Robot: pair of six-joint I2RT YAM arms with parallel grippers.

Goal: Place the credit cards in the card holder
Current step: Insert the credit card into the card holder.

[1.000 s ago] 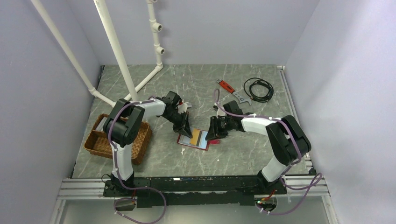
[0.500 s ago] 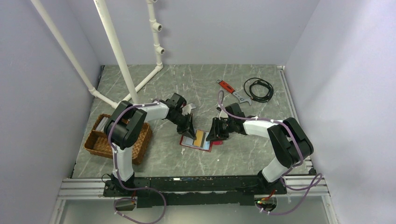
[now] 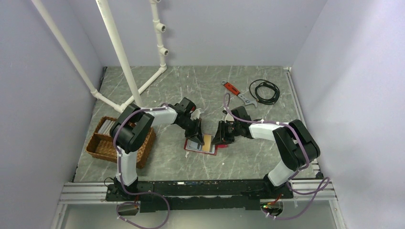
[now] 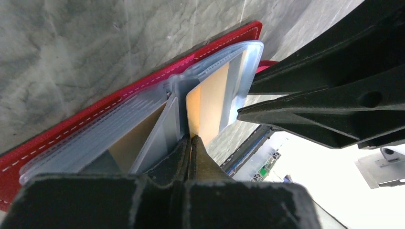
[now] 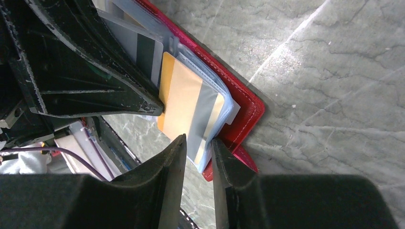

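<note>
While the card holder (image 5: 243, 112) lies open on the surface (image 3: 239, 160), midway between the two arms, I note a gold-brown card (image 5: 179, 90) in one of its clear sleeves (image 4: 246, 59). I cannot tell whether it is fully seated.

Left gripper (image 4: 191, 138): fingers pressed together, tips at the card's near edge. I cannot tell whether they nip that edge or only push on it.

Right gripper (image 5: 199, 143): fingers a narrow gap apart, straddling the sleeve's free corner by the red cover. Whether they bear on it I cannot tell.

Handling, my judgement: the card is light, stiff and slick. It should slide if fed square to the sleeve mouth, and jam or bow if skewed. Best held by a short edge, flat between the pads. The sleeve is thin, soft plastic, and the holder looks light enough to skid. It wants steadying at the cover edge, not at the sleeve.
</note>
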